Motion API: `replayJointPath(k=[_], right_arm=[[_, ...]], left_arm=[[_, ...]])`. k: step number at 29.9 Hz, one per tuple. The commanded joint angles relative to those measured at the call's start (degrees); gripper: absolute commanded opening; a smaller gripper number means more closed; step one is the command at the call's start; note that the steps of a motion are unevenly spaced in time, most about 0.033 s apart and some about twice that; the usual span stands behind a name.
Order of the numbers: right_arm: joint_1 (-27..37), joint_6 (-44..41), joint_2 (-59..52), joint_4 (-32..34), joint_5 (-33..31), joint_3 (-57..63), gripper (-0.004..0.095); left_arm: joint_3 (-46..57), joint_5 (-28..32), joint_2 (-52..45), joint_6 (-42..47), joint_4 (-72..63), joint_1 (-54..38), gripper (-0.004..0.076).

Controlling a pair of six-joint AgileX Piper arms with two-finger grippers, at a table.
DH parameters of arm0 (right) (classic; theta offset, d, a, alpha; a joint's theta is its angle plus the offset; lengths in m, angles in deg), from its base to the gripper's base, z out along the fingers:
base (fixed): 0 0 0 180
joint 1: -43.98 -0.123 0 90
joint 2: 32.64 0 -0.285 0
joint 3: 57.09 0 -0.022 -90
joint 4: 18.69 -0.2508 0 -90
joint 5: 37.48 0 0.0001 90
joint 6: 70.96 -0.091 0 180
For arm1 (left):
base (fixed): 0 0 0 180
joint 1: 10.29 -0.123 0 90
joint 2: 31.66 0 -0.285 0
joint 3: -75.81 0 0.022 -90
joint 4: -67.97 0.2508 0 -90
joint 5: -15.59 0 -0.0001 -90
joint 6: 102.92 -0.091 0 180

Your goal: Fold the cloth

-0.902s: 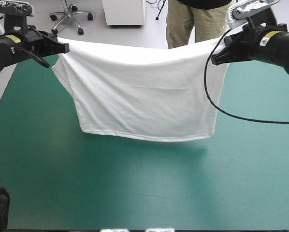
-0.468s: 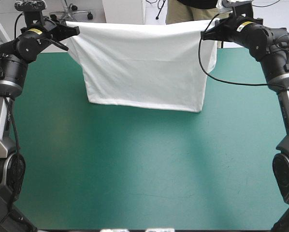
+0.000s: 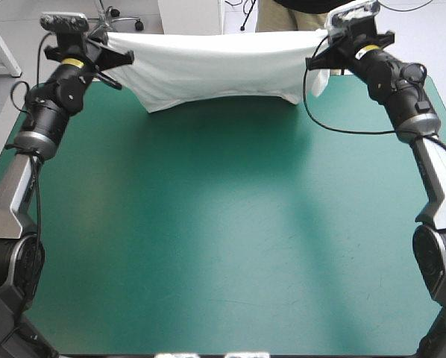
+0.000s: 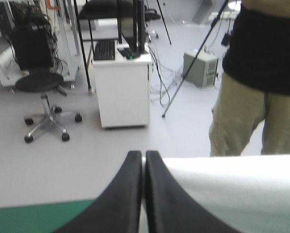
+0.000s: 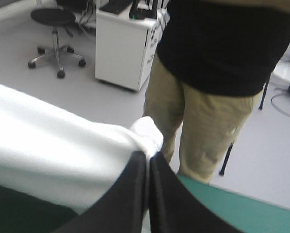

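The white T-shirt [image 3: 215, 71] hangs stretched between my two grippers above the table's far edge, its lower hem just over the teal-green cover. My left gripper [image 3: 122, 54] is shut on the T-shirt's left top corner; its black fingers [image 4: 130, 194] meet in an arch with the white cloth [image 4: 232, 189] spreading to one side. My right gripper [image 3: 318, 60] is shut on the right top corner. In the right wrist view a bunched tip of cloth [image 5: 147, 131] pokes out above the pinched fingers [image 5: 133, 194], and the sheet [image 5: 53, 155] runs off to the side.
The teal-green table [image 3: 223, 239] lies open below and in front of the shirt. Both arms reach out to the far corners. The far table edge [image 5: 232, 199] shows just beyond the right gripper.
Both grippers have carried the T-shirt away toward the far edge and lower. The hanging sheet now shows much shorter, its hem near the far part of the cover.
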Motion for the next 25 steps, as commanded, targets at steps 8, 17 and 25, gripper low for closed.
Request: replayJointPath(k=[8, 17, 25], right_arm=[[0.57, 16.31, -6.57, -17.73, 2.21, 21.08, -0.0017], [0.57, 13.29, -12.79, -19.24, -4.92, 36.04, -0.0017], [0.57, 8.70, -16.71, -18.58, -11.00, 46.38, -0.0011]], left_arm=[[26.13, 12.30, -8.06, 0.01, -0.96, 2.69, -0.0009], [42.67, 4.24, -16.44, -0.38, -1.05, 2.69, -0.0009], [46.43, -14.51, -19.06, 0.38, -0.81, 2.55, -0.0009]])
